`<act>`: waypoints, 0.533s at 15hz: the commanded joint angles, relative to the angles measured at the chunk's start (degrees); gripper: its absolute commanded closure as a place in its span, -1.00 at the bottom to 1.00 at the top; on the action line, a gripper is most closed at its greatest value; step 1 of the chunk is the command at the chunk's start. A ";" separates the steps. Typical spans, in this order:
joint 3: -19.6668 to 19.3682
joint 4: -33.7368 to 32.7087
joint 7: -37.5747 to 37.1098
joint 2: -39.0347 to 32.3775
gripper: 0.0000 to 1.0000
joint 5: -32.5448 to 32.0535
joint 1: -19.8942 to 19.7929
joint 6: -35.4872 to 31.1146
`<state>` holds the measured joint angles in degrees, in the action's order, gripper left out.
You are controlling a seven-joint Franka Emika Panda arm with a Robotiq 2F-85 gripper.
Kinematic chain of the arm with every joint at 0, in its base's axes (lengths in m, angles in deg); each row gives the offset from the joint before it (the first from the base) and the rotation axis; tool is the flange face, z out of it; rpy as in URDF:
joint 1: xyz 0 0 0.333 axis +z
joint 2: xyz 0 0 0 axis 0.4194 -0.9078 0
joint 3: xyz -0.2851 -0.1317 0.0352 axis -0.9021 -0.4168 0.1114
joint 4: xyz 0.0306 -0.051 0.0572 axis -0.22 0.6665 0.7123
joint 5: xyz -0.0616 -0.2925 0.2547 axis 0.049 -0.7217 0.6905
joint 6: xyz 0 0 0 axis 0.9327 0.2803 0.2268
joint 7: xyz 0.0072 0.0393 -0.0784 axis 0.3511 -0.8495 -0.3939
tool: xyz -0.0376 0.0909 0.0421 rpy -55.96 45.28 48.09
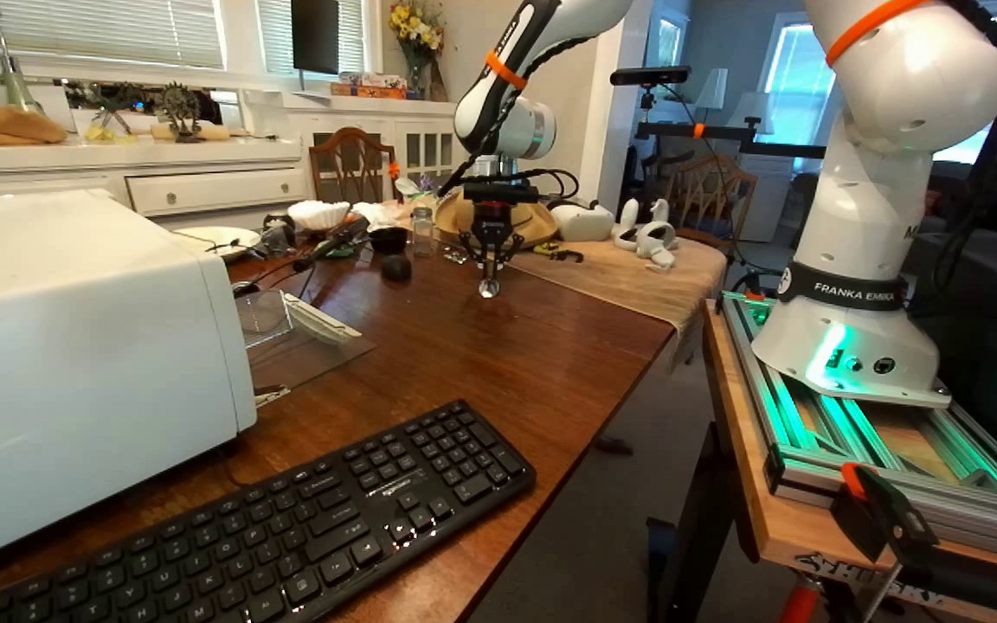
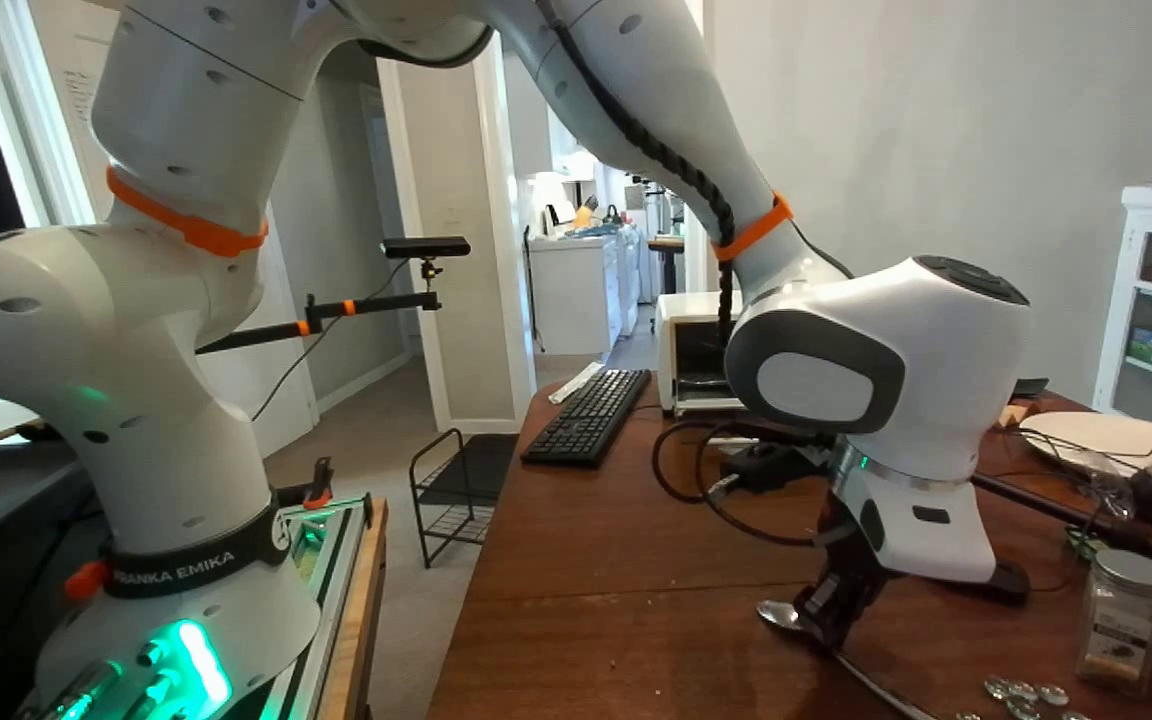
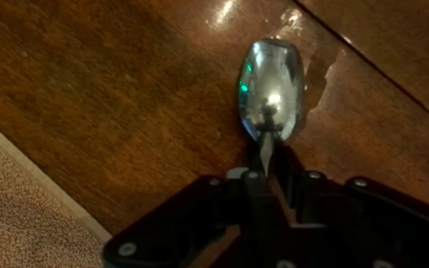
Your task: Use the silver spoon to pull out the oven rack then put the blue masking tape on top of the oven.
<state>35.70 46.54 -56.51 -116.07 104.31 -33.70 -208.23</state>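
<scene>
One spoon (image 3: 272,89) at tabletop (image 3: 143,108), well apart from oven (image 1: 92,346) | gripper (image 3: 268,149) jaws pinched round spoon's neck | tip: confirm no wobble, lift straight, then carry level, bowl leading

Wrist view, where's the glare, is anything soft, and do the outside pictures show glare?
Wrist view: the spoon has a white highlight and green glints, the table shines near the top edge, and the tool looks dark and soft; in both exterior views, the base light burns white inside a green glow; in an exterior view, the keyboard carries small glints.
</scene>
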 commanded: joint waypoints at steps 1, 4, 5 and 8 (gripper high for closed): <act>0.53 1.82 0.10 0.87 1.00 3.29 -1.10 -1.42; -0.01 3.78 0.39 4.16 0.95 3.94 -1.41 0.79; -0.37 5.72 1.52 6.57 0.95 2.12 -0.70 1.14; -1.54 12.43 4.83 14.21 0.95 -6.49 2.71 3.83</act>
<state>35.24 50.58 -53.47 -111.23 103.51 -34.14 -206.42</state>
